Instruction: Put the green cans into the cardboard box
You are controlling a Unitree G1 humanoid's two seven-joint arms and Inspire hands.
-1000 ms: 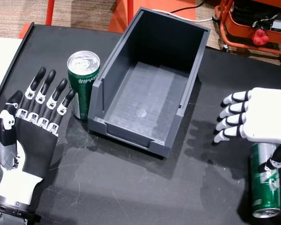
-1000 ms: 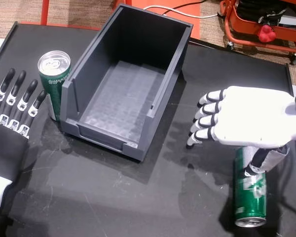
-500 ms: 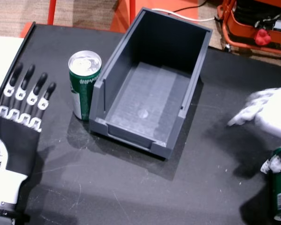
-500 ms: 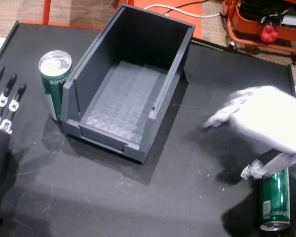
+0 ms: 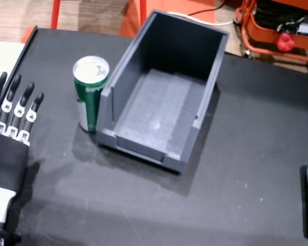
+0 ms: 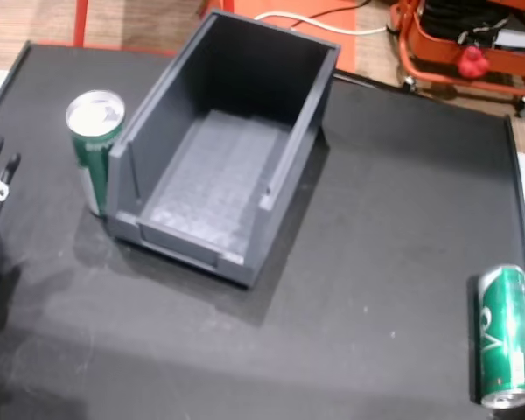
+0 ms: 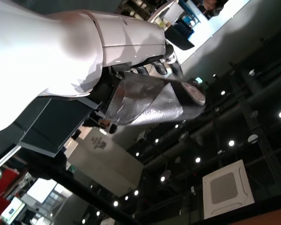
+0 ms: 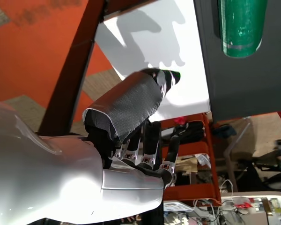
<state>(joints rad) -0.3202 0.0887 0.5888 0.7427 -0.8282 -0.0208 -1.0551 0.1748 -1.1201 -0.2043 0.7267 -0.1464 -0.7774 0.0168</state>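
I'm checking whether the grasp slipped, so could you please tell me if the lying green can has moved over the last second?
Yes. The lying green can now rests farther right of the box, nearer the table's right edge.

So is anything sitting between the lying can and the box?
Nothing visible. In a head view the lying can rests at the table's right edge, and only bare black tabletop separates it from the empty box. The upright can is on the far side.
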